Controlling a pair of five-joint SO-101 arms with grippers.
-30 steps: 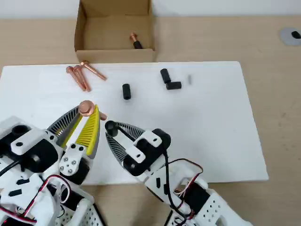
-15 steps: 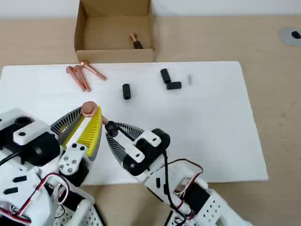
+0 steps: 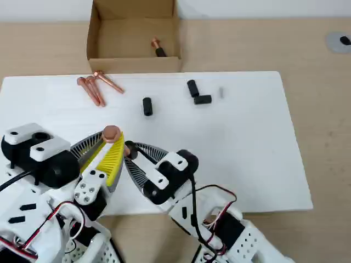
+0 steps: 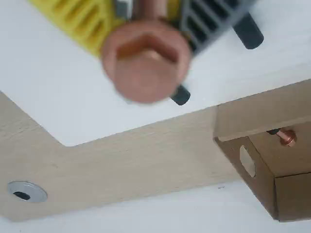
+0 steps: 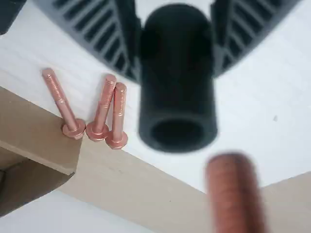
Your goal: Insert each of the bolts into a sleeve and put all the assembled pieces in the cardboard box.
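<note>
1. Bolt (image 3: 111, 133): a copper one is gripped between the fingers of the left gripper (image 3: 111, 137). Its broad head faces up in the high view, over the near part of the white sheet (image 3: 247, 153).
2. In the left wrist view the bolt's head (image 4: 146, 60) juts out from between a yellow finger (image 4: 82, 14) and a dark ribbed one, both pressed to its shank.
3. The right gripper (image 3: 131, 149) is clamped on a black sleeve (image 3: 130, 147), right beside the left gripper.
4. In the right wrist view the sleeve (image 5: 177, 82) has its open mouth facing the camera. The bolt's threaded end (image 5: 235, 194) is just beside that mouth, not inside it.
5. A cluster of three bolts (image 3: 96, 91) lies at the sheet's far left, near the cardboard box (image 3: 134, 64).
6. A lone sleeve (image 3: 147, 106) lies mid-sheet. Farther right, an angled sleeve (image 3: 192, 87) and a level sleeve (image 3: 202, 99) form an L.
7. One assembled piece (image 3: 158, 47) lies in the box, which stands on the wooden table (image 3: 318, 82) beyond the sheet.
</note>
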